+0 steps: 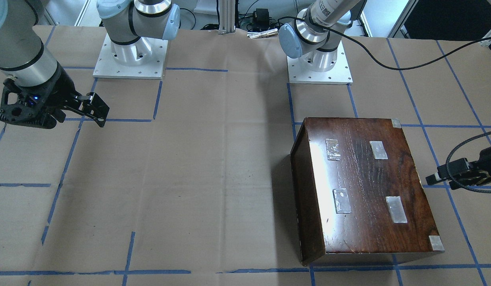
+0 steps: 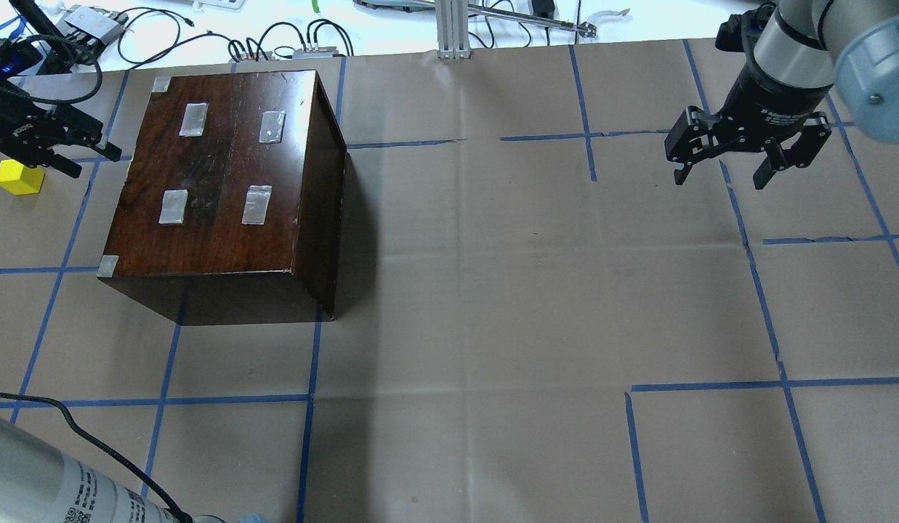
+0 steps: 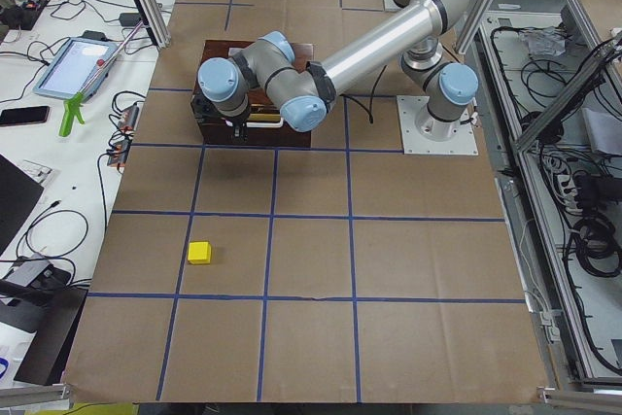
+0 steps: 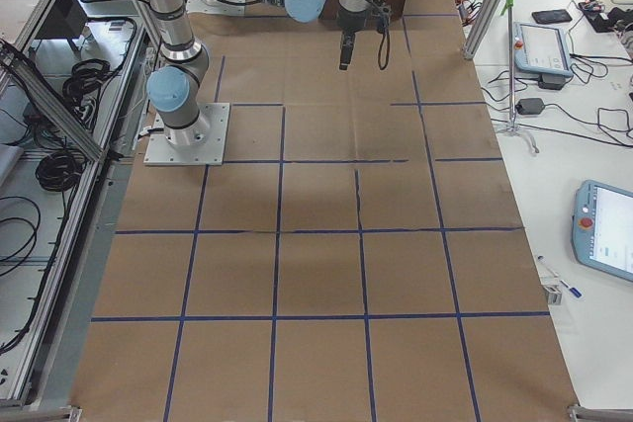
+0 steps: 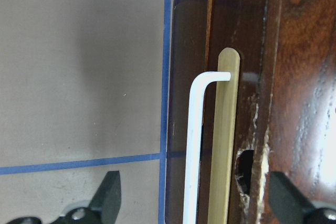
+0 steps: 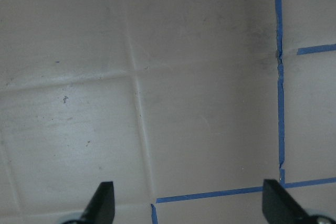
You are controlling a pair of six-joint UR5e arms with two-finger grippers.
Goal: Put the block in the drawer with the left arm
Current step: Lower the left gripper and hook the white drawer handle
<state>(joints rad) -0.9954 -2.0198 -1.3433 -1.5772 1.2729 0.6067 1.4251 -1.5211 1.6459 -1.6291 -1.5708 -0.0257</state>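
Left arm levels its spread jaws at the box's handle; right arm's jaws hang spread.

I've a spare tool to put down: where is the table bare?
Bare: the wide paper between the dark box and the right hand. Crowded: the box's other side, where the left hand and the yellow block are.

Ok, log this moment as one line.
left gripper: open, at handle | right gripper: open, over table | block: on table beside box | drawer: shut
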